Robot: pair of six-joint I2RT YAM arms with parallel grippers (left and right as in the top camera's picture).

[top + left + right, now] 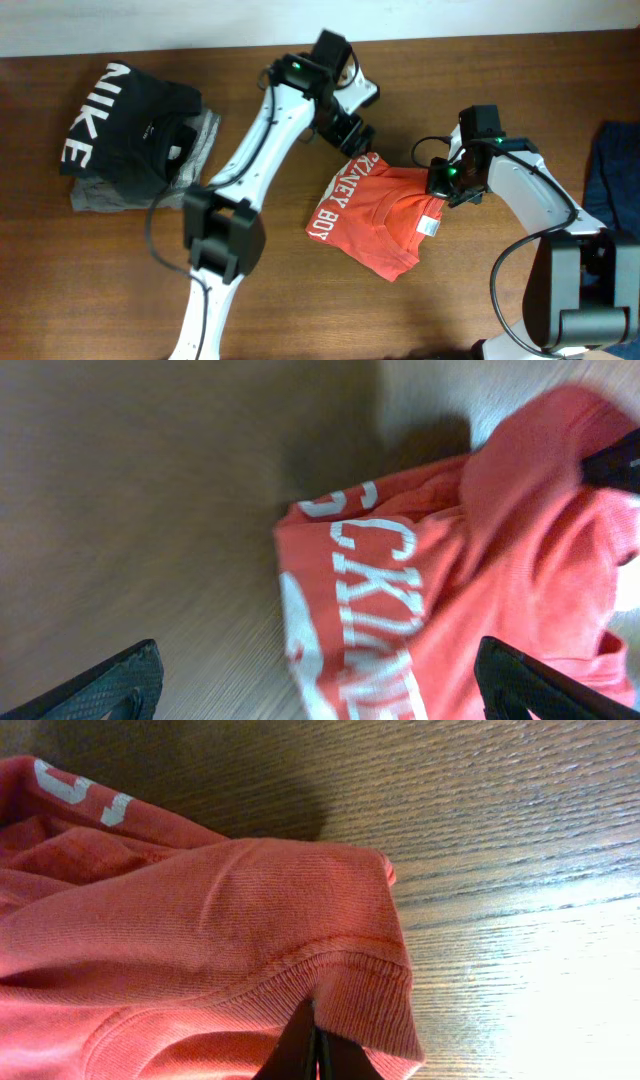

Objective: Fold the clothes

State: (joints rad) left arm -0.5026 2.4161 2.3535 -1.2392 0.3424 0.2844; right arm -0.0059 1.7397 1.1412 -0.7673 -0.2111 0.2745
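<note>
Right claw [312, 1048] clamped on T-shirt [200, 910] ribbed edge; left claw [318, 678] spread wide just above T-shirt lettering

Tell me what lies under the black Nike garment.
A grey garment lies under the black Nike garment, showing at its lower-left and right edges. The grey one's middle is covered, as is anything else beneath.

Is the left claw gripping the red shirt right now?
No, the left claw is open, its fingers spread wide above the red shirt without pinching it.
</note>
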